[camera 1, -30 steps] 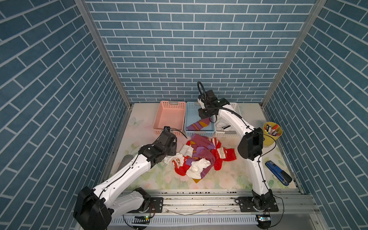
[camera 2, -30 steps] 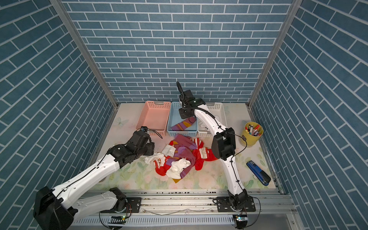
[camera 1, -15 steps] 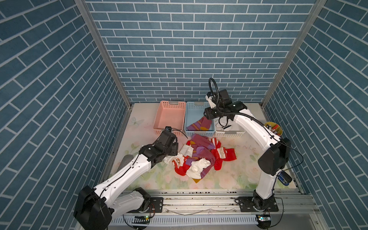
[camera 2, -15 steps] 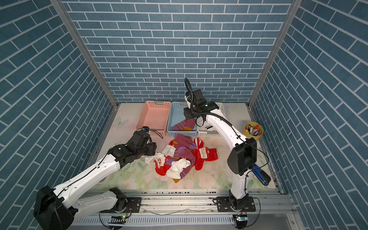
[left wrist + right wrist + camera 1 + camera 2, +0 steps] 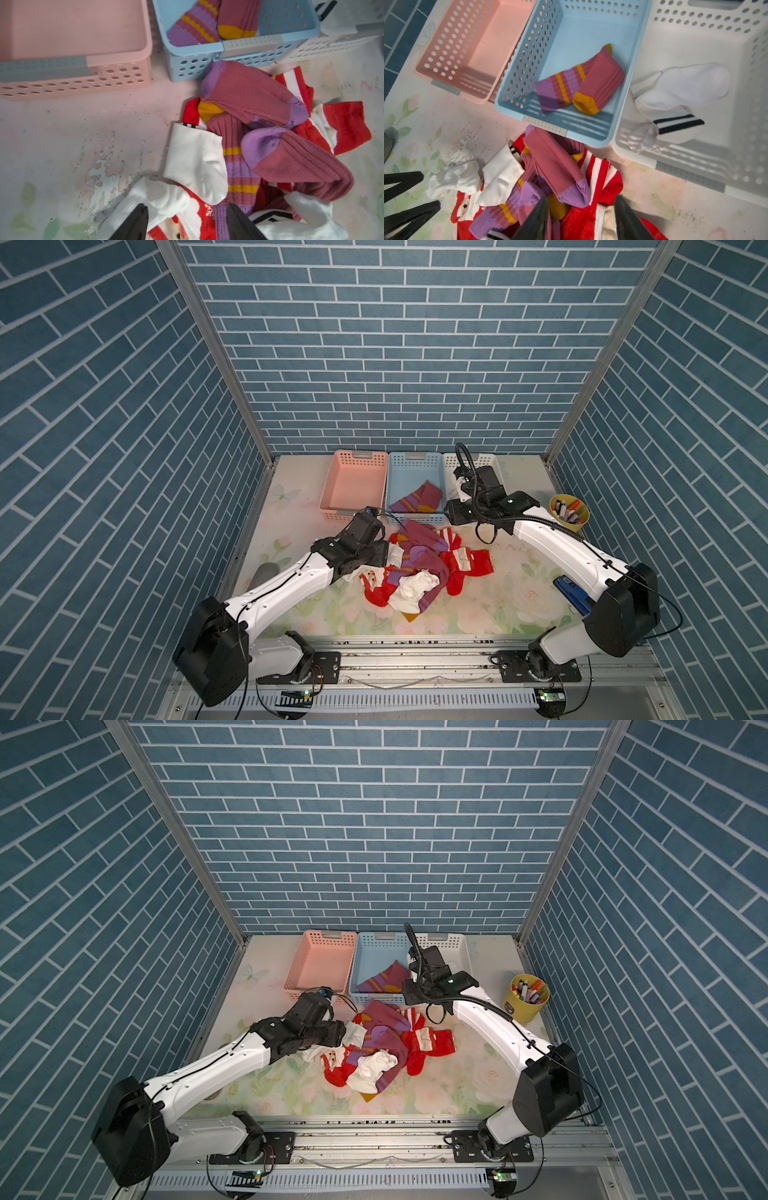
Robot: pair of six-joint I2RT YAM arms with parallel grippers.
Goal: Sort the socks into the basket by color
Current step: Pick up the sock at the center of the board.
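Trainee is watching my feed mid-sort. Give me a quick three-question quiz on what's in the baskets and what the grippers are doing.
1. True or false: the pink basket is empty.
2. Which sock lies in the blue basket? A white, B purple, C red.
3. Are the left gripper and right gripper, both over the pile, open or shut?

Key:
1. True.
2. B, the purple sock.
3. Both open, holding nothing.
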